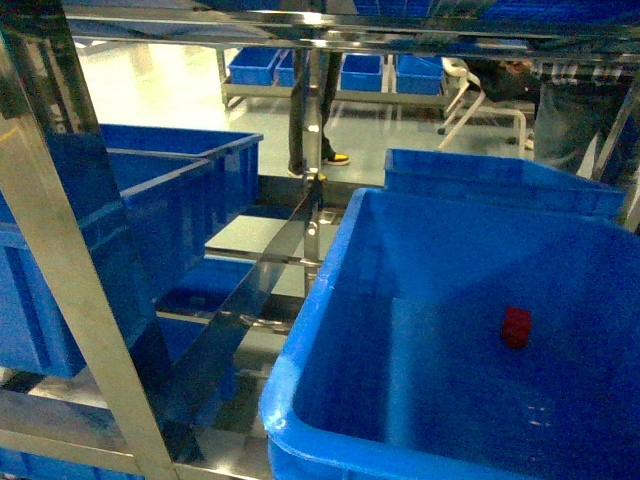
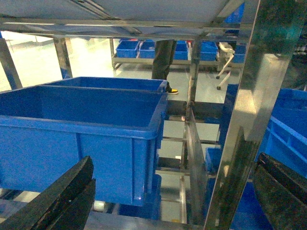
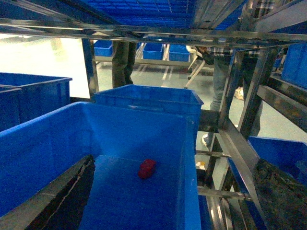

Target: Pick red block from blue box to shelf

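The red block (image 1: pixel 516 327) lies on the floor of a big dark blue bin (image 1: pixel 300 370) that stands on the steel shelf (image 1: pixel 70 300). In the right wrist view the red block (image 3: pixel 147 168) rests mid-floor of that bin (image 3: pixel 43 143), ahead of and left of my right gripper (image 3: pixel 173 163), which is open and empty, straddling the bin's right wall. My left gripper (image 2: pixel 175 162) is open and empty too, with a shelf upright (image 2: pixel 240 120) standing between its fingers. The blue box is in view. Neither gripper shows in the head view.
More dark blue bins sit on the shelf at left (image 1: pixel 150 200) and behind the near bin (image 1: pixel 500 180). A shelf rail (image 1: pixel 300 20) runs low overhead. People stand beyond the rack (image 1: pixel 310 110), (image 1: pixel 580 100). Steel uprights (image 3: pixel 240 153) slant close to my right gripper.
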